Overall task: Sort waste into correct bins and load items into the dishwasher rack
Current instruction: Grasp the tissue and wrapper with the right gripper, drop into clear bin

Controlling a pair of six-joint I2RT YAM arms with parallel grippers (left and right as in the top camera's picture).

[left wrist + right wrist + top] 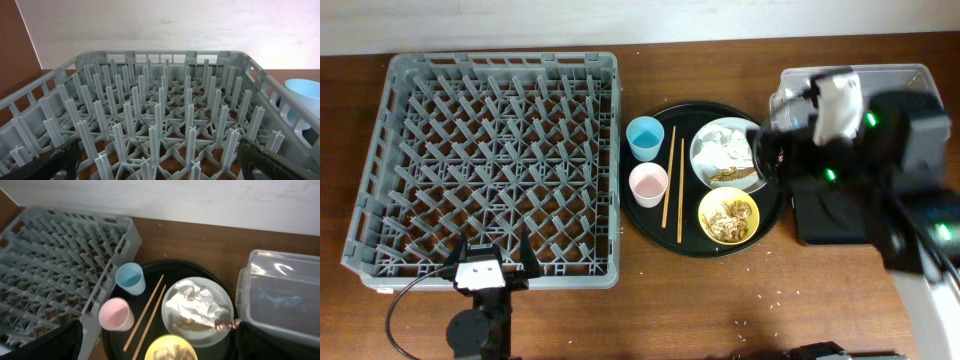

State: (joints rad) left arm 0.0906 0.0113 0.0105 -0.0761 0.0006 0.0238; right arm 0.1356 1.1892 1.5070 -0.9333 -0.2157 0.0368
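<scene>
The grey dishwasher rack (pixel 502 62) fills the left and holds nothing. On a round black tray (pixel 688 236) stand a light blue cup (pixel 644 136), a pink cup (pixel 648 184), two chopsticks (pixel 672 180), a white plate (pixel 698 158) with a crumpled tissue (pixel 725 142) and a brown scrap (pixel 732 177), and a yellow bowl (pixel 705 205) of food scraps (pixel 730 218). My right gripper (pixel 157 347) is open above the tray's right side, just right of the plate (pixel 220 296). My left gripper (pixel 492 255) is open at the rack's front edge (pixel 165 55).
The clear tub (pixel 885 75) stands at the far right, partly under my right arm; it also shows in the right wrist view (pixel 280 290). The shallow black tray (pixel 820 222) lies in front of it, mostly hidden by the arm.
</scene>
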